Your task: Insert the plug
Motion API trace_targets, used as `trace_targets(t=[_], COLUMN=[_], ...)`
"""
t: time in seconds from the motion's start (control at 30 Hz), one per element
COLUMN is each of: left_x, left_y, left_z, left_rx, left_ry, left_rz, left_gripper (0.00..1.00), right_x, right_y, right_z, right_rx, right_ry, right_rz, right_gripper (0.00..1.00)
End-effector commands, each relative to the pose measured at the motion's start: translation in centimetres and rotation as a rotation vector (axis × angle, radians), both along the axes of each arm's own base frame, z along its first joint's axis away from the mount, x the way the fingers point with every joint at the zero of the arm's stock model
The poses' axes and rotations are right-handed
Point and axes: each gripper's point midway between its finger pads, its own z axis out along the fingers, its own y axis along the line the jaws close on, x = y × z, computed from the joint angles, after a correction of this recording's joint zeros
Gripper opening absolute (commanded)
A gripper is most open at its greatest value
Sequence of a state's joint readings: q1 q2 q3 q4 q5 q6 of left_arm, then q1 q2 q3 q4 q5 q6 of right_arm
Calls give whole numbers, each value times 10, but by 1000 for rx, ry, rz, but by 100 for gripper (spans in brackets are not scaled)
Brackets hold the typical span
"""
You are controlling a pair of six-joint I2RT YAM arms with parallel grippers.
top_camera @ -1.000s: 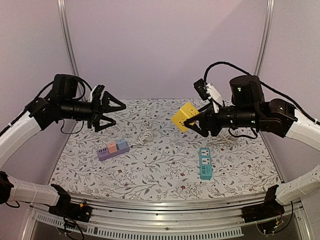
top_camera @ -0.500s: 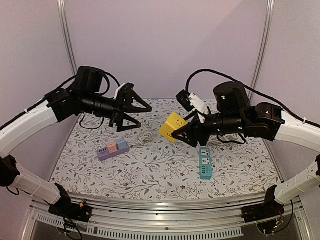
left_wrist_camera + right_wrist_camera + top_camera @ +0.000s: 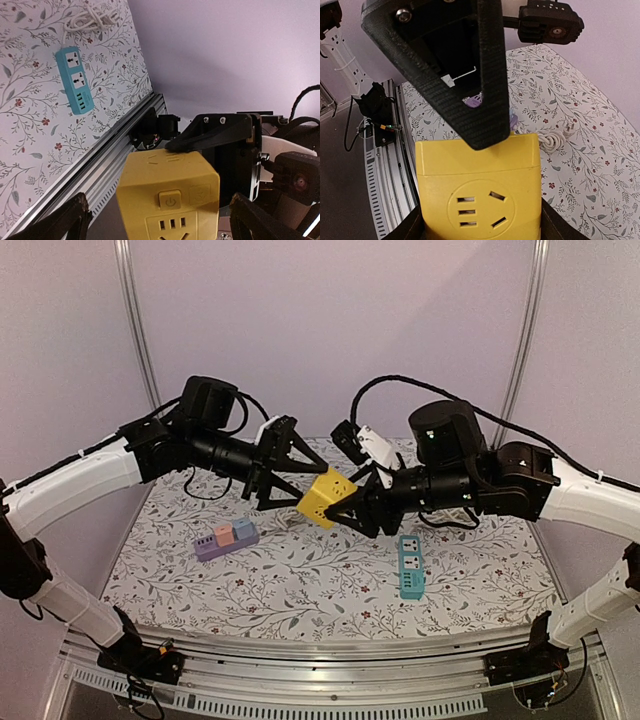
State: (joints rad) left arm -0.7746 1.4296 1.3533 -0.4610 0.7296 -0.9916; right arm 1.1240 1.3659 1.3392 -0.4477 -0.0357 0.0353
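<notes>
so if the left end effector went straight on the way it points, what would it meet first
the yellow socket cube held by the right end effector. it sits dead ahead, between the open fingers of the left end effector, seemingly close, though depth is unclear

The top view is lit evenly by soft, diffuse light that appears to come from overhead. Only faint, blurred shadows are cast on the table [image 3: 330, 585] beneath the arms. No hard glare is seen, though a mild sheen is carried by the white arm covers [image 3: 70, 482]. Detail is lost in the black parts. The frame posts [image 3: 135, 330] are bent slightly by the lens.

In the left wrist view the yellow socket cube [image 3: 167, 187] is rendered sharp and evenly lit, while the left gripper's fingers [image 3: 62, 220] are left dark and soft at the lower corners. In the right wrist view the background is slightly softened, and the rail [image 3: 390, 165] is bowed.
</notes>
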Motion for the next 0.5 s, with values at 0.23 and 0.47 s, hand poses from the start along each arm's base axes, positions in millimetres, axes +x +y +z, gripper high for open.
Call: trace_targets(t=[0.23,0.47], left_x=[-20,-27], left_y=[-11,-10], left_z=[9,-6], left_rx=[-56,-18], left_ry=[26,73], left_rz=[-115,-156], left_gripper=[94,85], right_x=[1,7], right_y=[9,4], right_z=[19,20], right_rx=[31,-4], right_ry=[-53,-105], right_rz=[2,-23], right_gripper=[0,0])
